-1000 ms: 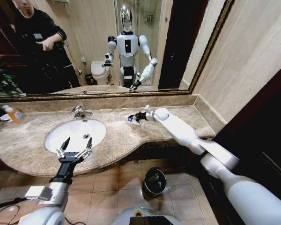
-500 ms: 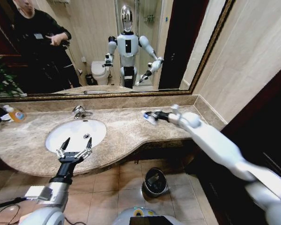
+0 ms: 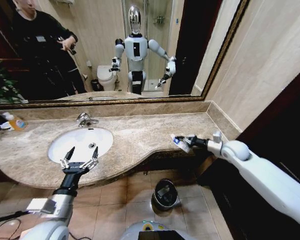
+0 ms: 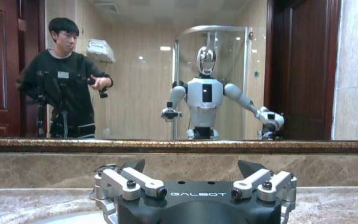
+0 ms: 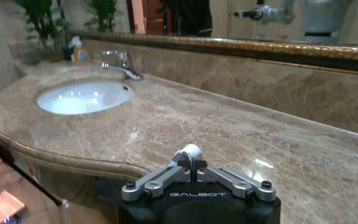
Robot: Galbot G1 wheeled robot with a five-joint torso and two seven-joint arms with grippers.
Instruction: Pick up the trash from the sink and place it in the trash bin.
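My right gripper (image 3: pixel 184 142) is shut on a piece of trash (image 3: pixel 177 141), a small white packet with blue marks. It hovers over the marble counter's front right edge, above and to the right of the trash bin (image 3: pixel 165 194), a round black bin on the floor tiles. In the right wrist view the white piece (image 5: pixel 190 151) pokes out between the closed fingers. The sink (image 3: pixel 80 143), a white oval basin, lies to the left with its chrome faucet (image 3: pixel 85 119) behind. My left gripper (image 3: pixel 80 160) hangs open over the sink's front rim, nothing between its fingers (image 4: pixel 129 179).
A white-capped bottle (image 3: pixel 15 122) stands at the counter's far left, next to a plant. A mirror runs along the back wall, and a dark cabinet flanks the right side. The beige counter (image 3: pixel 135 137) curves out toward me.
My right arm has swung from the middle of the counter to its front right edge, carrying the white packet. The left arm has not moved.
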